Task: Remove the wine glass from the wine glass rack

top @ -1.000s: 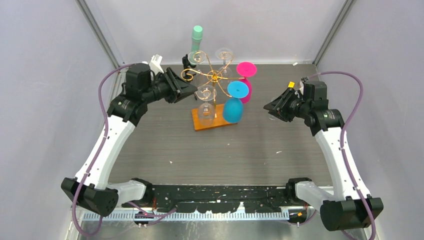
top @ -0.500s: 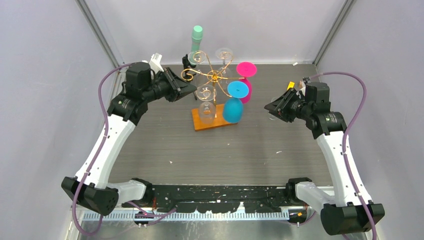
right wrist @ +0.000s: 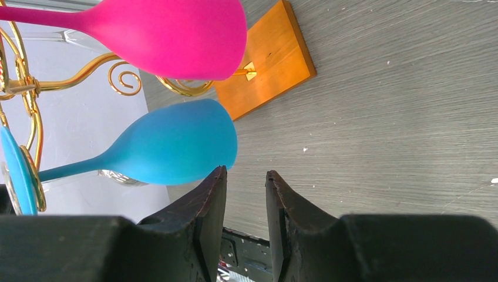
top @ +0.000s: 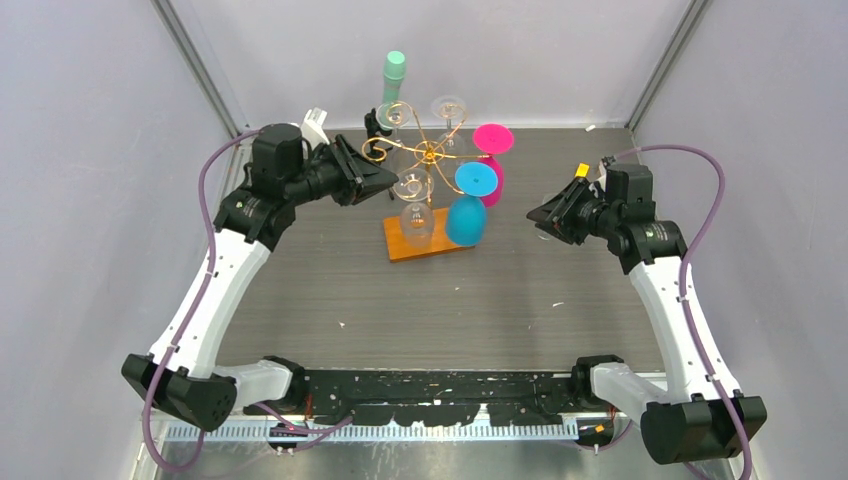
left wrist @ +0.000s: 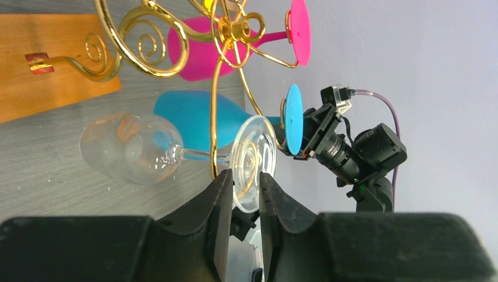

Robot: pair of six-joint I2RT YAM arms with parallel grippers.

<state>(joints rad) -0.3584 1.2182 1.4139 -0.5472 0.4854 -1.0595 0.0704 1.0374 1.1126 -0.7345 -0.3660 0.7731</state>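
The wine glass rack (top: 430, 152) is gold wire with curled arms on an orange-brown wooden base (top: 397, 246). A clear wine glass (top: 415, 222) hangs upside down from its near arm. In the left wrist view its bowl (left wrist: 132, 150) lies left and its round foot (left wrist: 253, 147) sits at my fingertips. My left gripper (top: 392, 180) (left wrist: 246, 173) is narrowly open, with one finger on each side of the foot's lower rim. My right gripper (top: 537, 215) (right wrist: 246, 171) is narrowly open and empty, just right of a hanging blue glass (right wrist: 170, 141).
The blue glass (top: 466, 220) and a pink glass (top: 492, 140) hang on the rack's right side. Two more clear glasses (top: 448, 107) hang at the back. A green bottle (top: 393, 75) and a small black tripod (top: 375, 125) stand behind the rack. Grey walls close in on the left, the right and the back.
My left gripper has edged slightly right toward the clear glass's foot. The right arm shifted slightly and came back. The glasses still hang on the rack.
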